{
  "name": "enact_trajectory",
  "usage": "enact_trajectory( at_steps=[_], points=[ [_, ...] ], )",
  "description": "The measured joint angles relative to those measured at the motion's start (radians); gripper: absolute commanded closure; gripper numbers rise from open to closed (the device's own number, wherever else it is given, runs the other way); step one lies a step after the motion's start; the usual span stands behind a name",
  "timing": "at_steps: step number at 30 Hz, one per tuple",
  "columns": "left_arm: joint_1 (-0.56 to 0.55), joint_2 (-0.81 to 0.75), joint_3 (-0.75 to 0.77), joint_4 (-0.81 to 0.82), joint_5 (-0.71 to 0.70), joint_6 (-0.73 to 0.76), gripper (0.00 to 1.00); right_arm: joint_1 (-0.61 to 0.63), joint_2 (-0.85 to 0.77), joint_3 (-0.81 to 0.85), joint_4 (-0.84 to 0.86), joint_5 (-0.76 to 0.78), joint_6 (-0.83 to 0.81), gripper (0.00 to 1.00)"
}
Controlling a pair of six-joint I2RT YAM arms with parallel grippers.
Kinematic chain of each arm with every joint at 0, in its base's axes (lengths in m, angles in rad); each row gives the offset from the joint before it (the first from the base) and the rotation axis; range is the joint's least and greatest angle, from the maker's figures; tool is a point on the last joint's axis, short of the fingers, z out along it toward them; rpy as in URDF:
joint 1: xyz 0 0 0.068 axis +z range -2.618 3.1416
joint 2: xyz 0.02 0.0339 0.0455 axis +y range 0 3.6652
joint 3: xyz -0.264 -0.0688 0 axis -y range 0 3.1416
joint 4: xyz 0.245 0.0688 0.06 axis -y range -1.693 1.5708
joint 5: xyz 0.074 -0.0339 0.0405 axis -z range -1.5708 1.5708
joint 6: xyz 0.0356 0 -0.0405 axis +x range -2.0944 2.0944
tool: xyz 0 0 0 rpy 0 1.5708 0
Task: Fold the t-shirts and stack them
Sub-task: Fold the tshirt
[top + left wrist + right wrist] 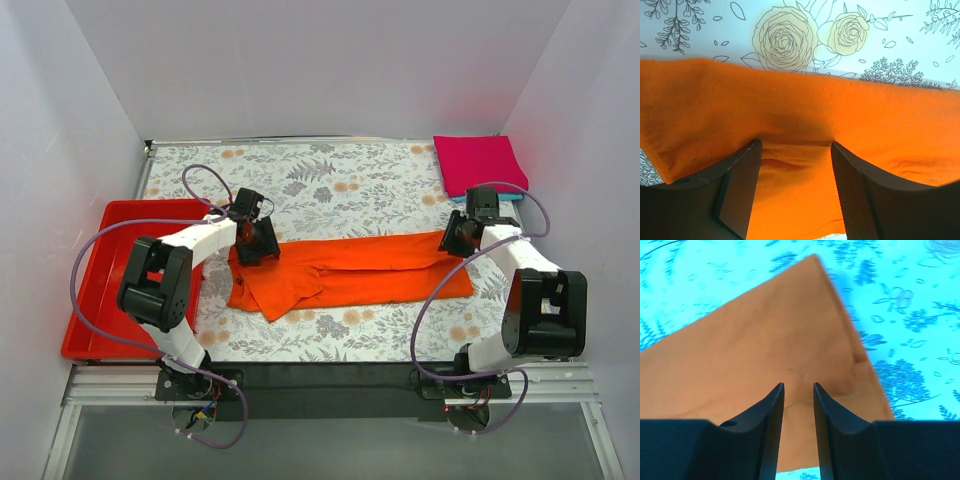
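Orange t-shirt (360,272) lies under half-open left pincer (796,145) and narrowly parted right pincer (798,386), neither gripping.

1. The tabletop (340,170) has a white cover printed with grey leaves and pale orange flowers.
2. An orange t-shirt (360,272) lies across its middle, folded into a long band (left end rumpled, right end flatter).
3. At the far right corner a folded teal t-shirt (514,196) lies under a folded magenta t-shirt (480,162).
4. A red tray (100,300) sits along the left edge.
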Motion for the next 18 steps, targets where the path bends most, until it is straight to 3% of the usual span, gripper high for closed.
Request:
enact_trajectory(
  at_steps=[9,18],
  points=[
    [0.005,0.039,0.045,-0.02,-0.004,0.01,0.46,-0.139,0.033,-0.118,0.09,-0.043,0.042,0.71],
    [0.021,0.121,0.164,-0.016,-0.011,0.04,0.4,-0.153,0.029,-0.116,0.11,-0.079,0.05,0.72]
  ],
)
